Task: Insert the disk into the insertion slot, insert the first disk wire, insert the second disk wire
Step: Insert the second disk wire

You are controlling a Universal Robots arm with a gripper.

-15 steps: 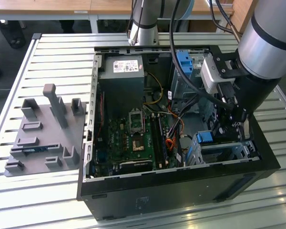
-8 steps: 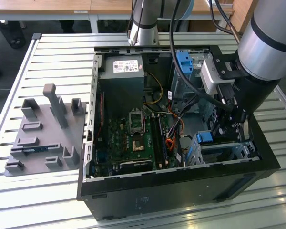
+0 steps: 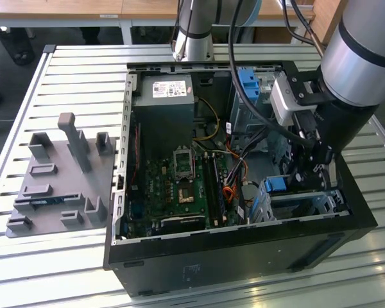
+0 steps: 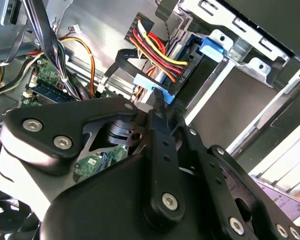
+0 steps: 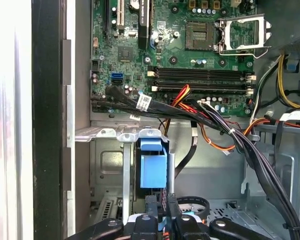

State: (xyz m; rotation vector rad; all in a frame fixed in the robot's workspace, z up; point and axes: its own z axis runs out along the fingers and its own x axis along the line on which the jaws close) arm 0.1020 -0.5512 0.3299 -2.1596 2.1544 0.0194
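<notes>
The disk sits in the insertion slot (image 3: pixel 308 204), a low silver cage at the case's front corner on the exterior view's right. Its blue carrier end (image 3: pixel 278 183) (image 5: pixel 152 162) (image 4: pixel 211 46) shows. My gripper (image 3: pixel 306 176) (image 5: pixel 161 207) (image 4: pixel 160 100) reaches down just behind it. The fingers are slightly open at a pale blue plug (image 4: pixel 146 82) of a flat black disk wire. Beside that plug, a black plug with red, yellow and black wires (image 4: pixel 182 75) sits against the disk's end.
The open computer case (image 3: pixel 244 244) lies on a slatted table. Inside are the motherboard (image 3: pixel 179 186) (image 5: pixel 190 50), a power supply (image 3: pixel 167 109), a taller cage with a blue latch (image 3: pixel 250 83) and a loose cable bundle (image 5: pixel 230 132). A grey fixture plate (image 3: pixel 58 179) lies outside.
</notes>
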